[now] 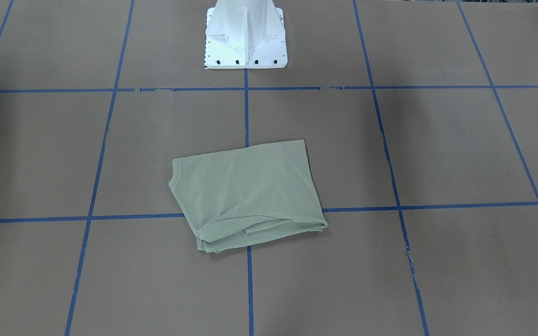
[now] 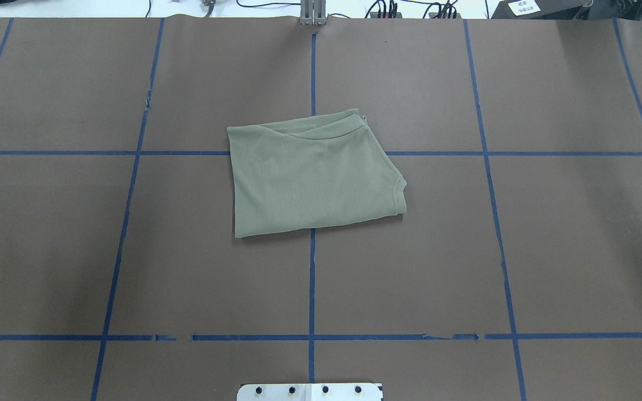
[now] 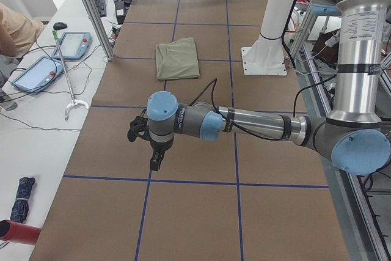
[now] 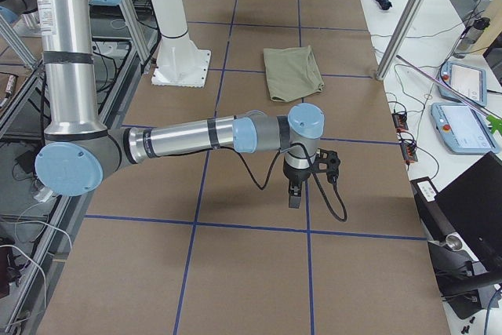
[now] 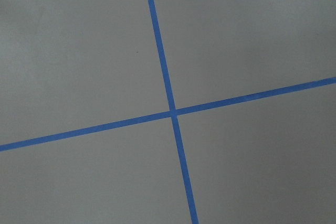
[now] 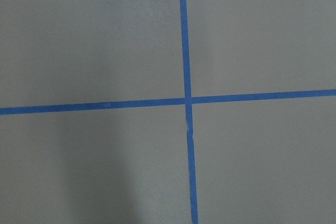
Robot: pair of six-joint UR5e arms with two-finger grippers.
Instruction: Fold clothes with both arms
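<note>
The clothes are one sage-green shirt (image 1: 250, 191), folded into a compact rectangle and lying flat at the table's middle (image 2: 315, 178). It also shows in the side views, shirt (image 3: 178, 58) and shirt (image 4: 292, 73). No arm touches it. My left arm stretches low over the table's left end, its gripper (image 3: 156, 162) pointing down, far from the shirt. My right arm reaches out the same way at the opposite end, gripper (image 4: 295, 197) pointing down. I cannot tell whether either gripper is open or shut. Both wrist views show only bare table and tape.
Brown table cover (image 2: 131, 250) with a blue tape grid (image 2: 312, 289). The white pedestal base (image 1: 245, 37) stands behind the shirt. Side benches hold tablets (image 3: 70, 44), a grabber stick (image 3: 64, 71) and cables; a person's arm (image 3: 15, 25) shows at the left bench.
</note>
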